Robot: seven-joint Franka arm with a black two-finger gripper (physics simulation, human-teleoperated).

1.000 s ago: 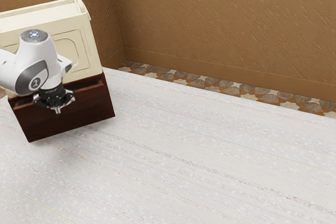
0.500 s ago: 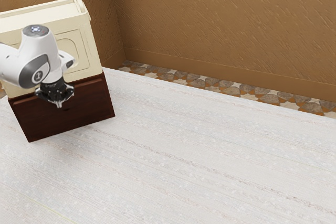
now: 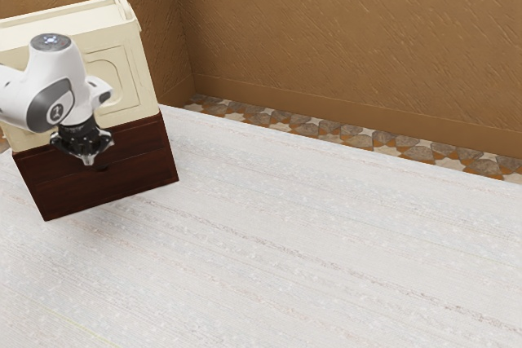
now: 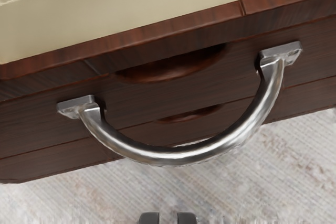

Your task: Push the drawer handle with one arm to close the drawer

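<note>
My gripper (image 3: 88, 159) is in front of the dark wooden drawers of the cream-topped cabinet at the exterior view's left. In the wrist view, the gripper (image 4: 168, 218) has its two fingertips a narrow gap apart, with nothing between them. A curved silver handle (image 4: 179, 156) bows out from the upper drawer's dark front (image 4: 173, 98), and the fingertips appear beyond its bend, on the side away from the cabinet. The upper drawer front (image 3: 139, 143) sits flush under the cabinet's edge, with no opening visible above it. Whether the fingers touch the handle cannot be told.
The cabinet's cream upper part (image 3: 139, 63) rises behind the hand. A lower drawer front (image 4: 220, 114) lies below the upper one. Pale floor (image 3: 310, 242) stretches to the exterior view's right, bordered by patterned tiles (image 3: 342, 132) and a brown wall (image 3: 351, 38).
The upper drawer has slid in, and the dark opening along its top is gone. My hand went slightly up in the exterior view with it, then shifted a little to that view's left.
</note>
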